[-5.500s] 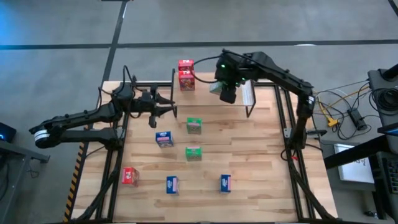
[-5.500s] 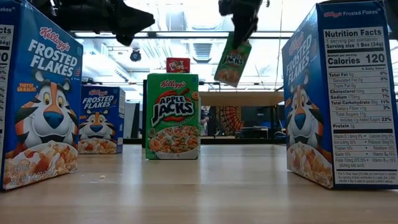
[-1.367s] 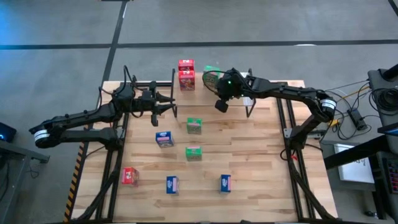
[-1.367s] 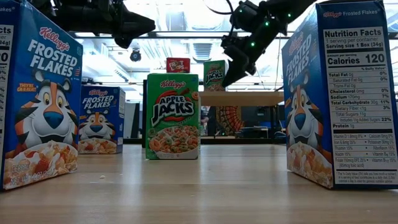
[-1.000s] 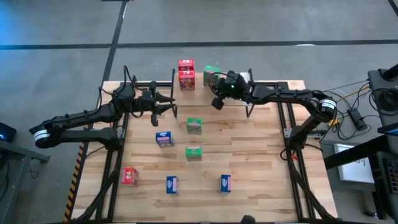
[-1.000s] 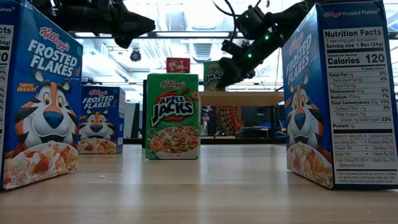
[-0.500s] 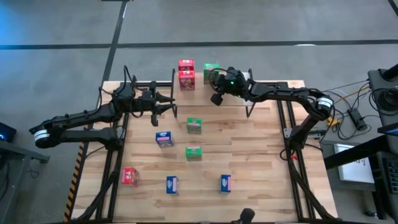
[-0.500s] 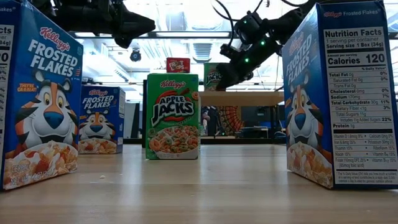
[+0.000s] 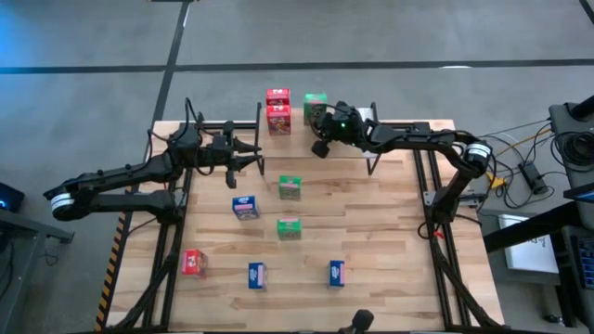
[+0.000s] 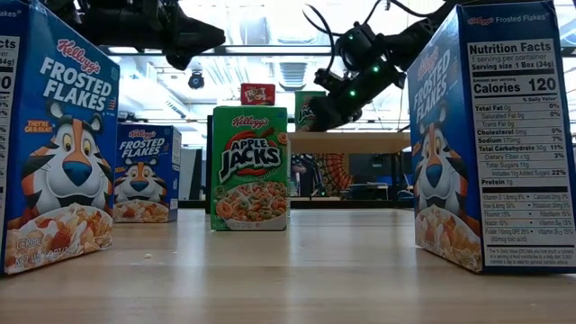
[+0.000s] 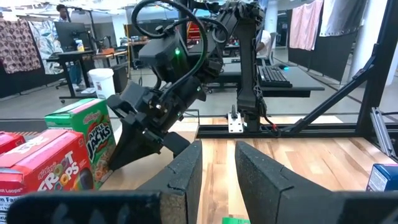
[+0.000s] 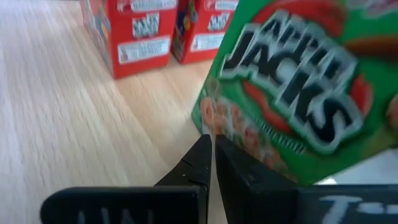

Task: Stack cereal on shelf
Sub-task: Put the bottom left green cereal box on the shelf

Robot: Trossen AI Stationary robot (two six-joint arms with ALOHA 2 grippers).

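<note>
R hand [image 9: 318, 148] shut, empty, tips touching the Apple Jacks box [image 9: 315, 108] on shelf [image 9: 390, 136], right of two red boxes [image 9: 277, 111]. L hand [image 9: 255, 158] narrow, empty, over desk [image 9: 371, 232] far-left.

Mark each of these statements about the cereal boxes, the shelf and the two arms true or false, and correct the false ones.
1. Two red boxes stand on the shelf. True.
2. The right gripper holds a green box in the air. False: its fingers are shut on nothing, and the green box beside it stands on the shelf next to the red ones.
3. Three blue boxes are on the tabletop. True: one near the middle, two near the front edge.
4. All three green boxes are on the shelf. False: two are on the table.
5. The left gripper grips a red box. False: it hangs over the table with nothing between its fingers; the third red box sits near the front left.
</note>
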